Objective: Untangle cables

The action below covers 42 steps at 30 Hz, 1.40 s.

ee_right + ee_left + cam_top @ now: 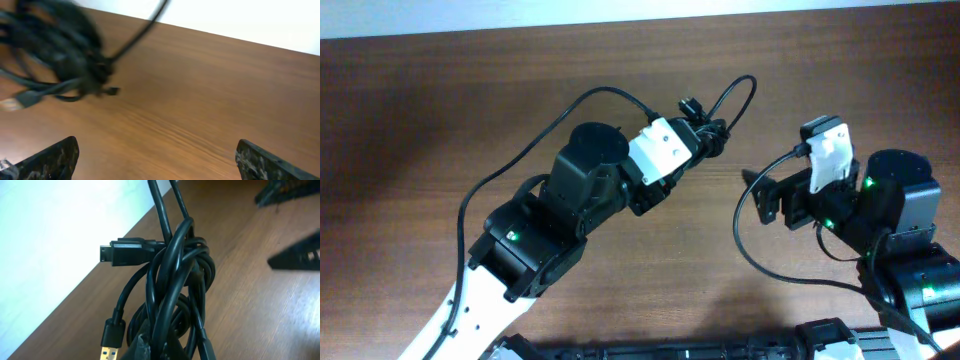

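1. Cables (175, 280) fill the left wrist view, closest to the lens: several black cords wound into one tight bundle, with strands crossing over each other.
2. Two ends stick out of the bundle toward the left of that view. A black plug (120, 252) lies level near the top, and a gold-tipped plug (111, 344) hangs lower down.
3. From overhead, the cables (710, 130) sit at the tip of the left gripper (703, 142), toward the far side of the table (420, 120). One loose loop arches out to the right. Whether the bundle touches the wood cannot be told.
4. The left gripper's fingers are pressed together, pinching the bundle at its lower end.
5. The right gripper (760, 195) is to the right of the bundle and apart from it. Its jaws are spread wide with nothing between them.
6. In the right wrist view, its fingers (50, 160) sit at the two lower corners, and the cables (65, 55) show blurred at upper left.
7. The table is brown wood, and a white surface (50, 230) lies beyond its far edge.
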Available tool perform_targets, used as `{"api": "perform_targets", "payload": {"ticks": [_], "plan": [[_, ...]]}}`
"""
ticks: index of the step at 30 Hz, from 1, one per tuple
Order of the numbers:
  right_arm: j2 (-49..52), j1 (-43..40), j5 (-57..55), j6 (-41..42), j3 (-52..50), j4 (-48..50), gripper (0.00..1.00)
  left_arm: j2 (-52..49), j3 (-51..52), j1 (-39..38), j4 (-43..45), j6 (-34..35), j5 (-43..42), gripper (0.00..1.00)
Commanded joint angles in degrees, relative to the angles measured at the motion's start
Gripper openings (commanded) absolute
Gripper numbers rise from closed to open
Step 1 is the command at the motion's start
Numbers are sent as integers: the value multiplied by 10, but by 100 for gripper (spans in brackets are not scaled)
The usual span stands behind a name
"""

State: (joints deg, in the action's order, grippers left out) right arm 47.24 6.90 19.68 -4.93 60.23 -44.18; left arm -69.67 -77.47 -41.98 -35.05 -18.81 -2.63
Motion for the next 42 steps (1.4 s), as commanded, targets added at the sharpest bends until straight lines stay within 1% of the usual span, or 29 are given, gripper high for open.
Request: {"api": "perform_targets", "payload": {"ticks": [1,5,9,14,16,18,19,22,25,26,27,29,31,34,35,36,39,41,42], "plan": [[-3,-2,73,-8,9,13,99,16,1,1,19,16,-66,0],[-3,-2,175,-2,9,48,99,20,1,1,30,16,-115,0],[-3,-2,194,-2,9,70,99,49,0,1,40,16,-126,0],[-3,-2,255,-16,9,85,92,90,0,1,46,16,-168,0],[-3,-2,293,-33,9,95,82,103,0,1,46,16,-185,0],[-3,-2,321,-38,9,107,77,110,0,1,46,12,-193,0],[-3,-2,332,-38,9,113,75,110,0,1,46,12,-193,0],[-3,-2,367,-38,9,135,75,106,1,1,43,12,-198,0],[-3,-2,371,-39,9,143,74,101,1,1,40,12,-203,0],[-3,-2,371,-38,9,144,68,98,1,1,40,12,-203,0],[-3,-2,371,-39,9,145,56,96,1,1,41,12,-203,0],[-3,-2,371,-39,9,147,23,92,1,1,42,12,-203,0],[-2,-2,369,-38,9,145,4,89,1,1,42,12,-203,0],[-1,-2,346,-38,9,136,4,86,1,1,42,12,-200,0],[-1,-2,324,-38,9,128,4,87,1,1,42,12,-194,4],[0,-2,297,-34,9,118,4,87,1,1,43,12,-182,6],[0,-2,235,0,9,99,4,92,1,1,43,13,-125,7],[0,-2,205,16,9,89,4,99,1,1,43,17,-66,14],[0,-2,192,23,9,85,4,101,1,1,42,17,-47,14]]}}
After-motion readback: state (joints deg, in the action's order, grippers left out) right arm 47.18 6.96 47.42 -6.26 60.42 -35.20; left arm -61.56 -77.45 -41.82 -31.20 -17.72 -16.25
